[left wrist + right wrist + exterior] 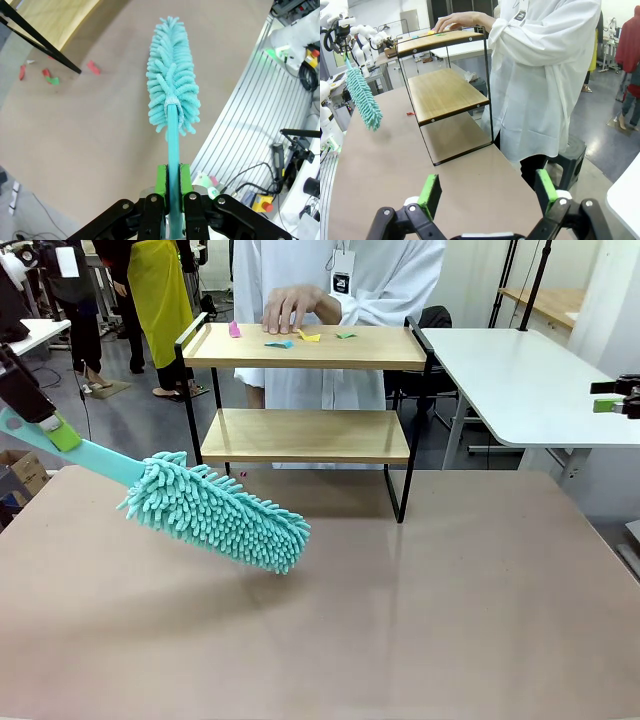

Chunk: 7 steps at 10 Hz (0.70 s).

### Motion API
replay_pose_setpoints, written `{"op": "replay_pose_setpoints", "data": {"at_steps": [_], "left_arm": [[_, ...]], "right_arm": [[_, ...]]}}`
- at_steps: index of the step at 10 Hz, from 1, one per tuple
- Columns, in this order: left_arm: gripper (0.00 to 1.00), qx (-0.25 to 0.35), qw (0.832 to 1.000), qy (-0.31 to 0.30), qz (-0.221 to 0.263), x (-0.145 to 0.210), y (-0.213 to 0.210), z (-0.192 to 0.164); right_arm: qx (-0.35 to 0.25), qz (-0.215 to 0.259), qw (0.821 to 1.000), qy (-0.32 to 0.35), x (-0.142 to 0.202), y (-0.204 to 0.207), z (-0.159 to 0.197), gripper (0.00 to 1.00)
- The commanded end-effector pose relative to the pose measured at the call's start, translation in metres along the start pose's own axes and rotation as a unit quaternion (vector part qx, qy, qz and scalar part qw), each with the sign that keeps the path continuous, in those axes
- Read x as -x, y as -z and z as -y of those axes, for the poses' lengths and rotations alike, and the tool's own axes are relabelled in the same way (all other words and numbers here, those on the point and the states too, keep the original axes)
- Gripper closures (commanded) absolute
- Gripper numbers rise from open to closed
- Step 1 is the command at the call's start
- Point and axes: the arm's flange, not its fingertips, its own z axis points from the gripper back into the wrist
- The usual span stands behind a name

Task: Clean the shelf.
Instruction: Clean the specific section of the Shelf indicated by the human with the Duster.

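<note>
l grip clamped on duster | r grip wide, empty | scraps (paper?) on shelf top

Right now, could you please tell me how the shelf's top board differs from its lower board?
The top board carries small coloured paper scraps; the lower board has none on it. A person's hand rests at the top board's far edge, while nothing touches the lower board. Both are light wood boards of like shape, held in the same thin black frame.
</note>
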Motion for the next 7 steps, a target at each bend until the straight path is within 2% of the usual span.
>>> {"op": "replay_pose_setpoints", "data": {"at_steps": [1, 6, 7], "left_arm": [[0.87, 0.002, 1.000, 0.001, 0.007, -0.0005, -0.0021, -0.0007], [0.87, 0.000, 1.000, 0.000, 0.000, 0.0000, 0.0000, 0.0000], [0.87, 0.029, 0.999, -0.010, 0.040, -0.0041, 0.0003, 0.0013]], "right_arm": [[0.000, 0.000, 1.000, -0.002, -0.0030, 0.0004, -0.0016, 0.00], [0.000, 0.000, 1.000, -0.002, -0.0030, 0.0004, -0.0016, 0.00], [0.000, 0.000, 1.000, -0.002, -0.0030, 0.0004, -0.0016, 0.00]]}}
